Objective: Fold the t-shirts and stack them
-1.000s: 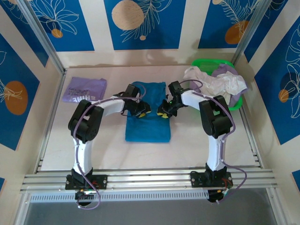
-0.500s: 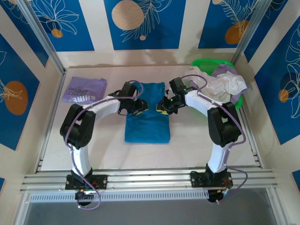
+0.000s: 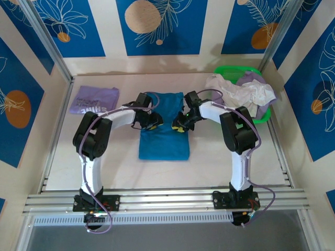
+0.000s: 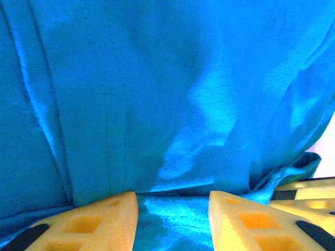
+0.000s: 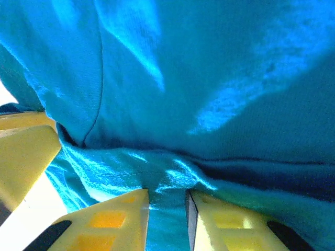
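Teal-blue t-shirt (image 3: 163, 144), spread at the middle of the bench (image 3: 214, 157), is touched across its width by the left hand (image 3: 154, 124) and right hand (image 3: 179, 126), each part-open and not yet gripping the cloth, so both sides should be carried over level and together.

the far half of the teal t-shirt (image 3: 164, 144) is partly covered by both arms in the top view, so how the cloth lies under them cannot be told. in the wrist views the same cloth runs past the picture edges, and the left gripper (image 4: 172, 209) and right gripper (image 5: 167, 201) are cut off by the bottom edge. the white lettering on the lavender t-shirt (image 3: 94, 99) is too small to read. the green basket (image 3: 235, 70) is mostly buried under a heap of t-shirts (image 3: 246, 93), their number unclear.
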Controlling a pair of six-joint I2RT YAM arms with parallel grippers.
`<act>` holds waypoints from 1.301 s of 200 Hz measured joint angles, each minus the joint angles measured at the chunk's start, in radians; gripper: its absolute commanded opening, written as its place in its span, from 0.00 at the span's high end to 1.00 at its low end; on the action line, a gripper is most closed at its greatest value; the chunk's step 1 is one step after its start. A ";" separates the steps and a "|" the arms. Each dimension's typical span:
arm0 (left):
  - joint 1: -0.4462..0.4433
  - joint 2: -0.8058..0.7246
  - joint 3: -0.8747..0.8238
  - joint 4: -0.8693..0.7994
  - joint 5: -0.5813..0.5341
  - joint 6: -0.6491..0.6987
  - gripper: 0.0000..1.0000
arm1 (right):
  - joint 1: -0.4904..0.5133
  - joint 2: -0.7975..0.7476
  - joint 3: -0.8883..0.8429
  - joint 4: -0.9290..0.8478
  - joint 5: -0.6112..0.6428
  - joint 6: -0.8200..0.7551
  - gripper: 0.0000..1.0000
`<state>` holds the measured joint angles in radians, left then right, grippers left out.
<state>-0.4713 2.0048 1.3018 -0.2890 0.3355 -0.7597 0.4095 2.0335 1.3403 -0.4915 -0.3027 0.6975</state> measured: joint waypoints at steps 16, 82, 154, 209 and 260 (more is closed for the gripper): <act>-0.002 -0.046 -0.064 0.015 0.001 0.001 0.58 | 0.010 -0.039 -0.060 0.013 -0.001 -0.009 0.71; 0.005 -0.227 0.046 -0.185 -0.027 0.038 0.56 | 0.013 -0.212 -0.039 -0.130 0.053 -0.072 0.71; 0.099 0.026 0.246 -0.124 -0.022 0.037 0.56 | -0.081 0.053 0.343 -0.107 0.054 -0.105 0.71; 0.130 0.208 0.354 -0.146 0.004 0.034 0.56 | -0.101 0.267 0.517 -0.102 0.028 -0.093 0.71; 0.171 0.213 0.373 -0.150 0.029 0.037 0.56 | -0.117 0.351 0.623 -0.176 0.027 -0.106 0.70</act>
<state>-0.3004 2.2177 1.6749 -0.4385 0.3641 -0.7223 0.2928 2.3840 1.9636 -0.6678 -0.2752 0.5919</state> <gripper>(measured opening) 0.437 0.296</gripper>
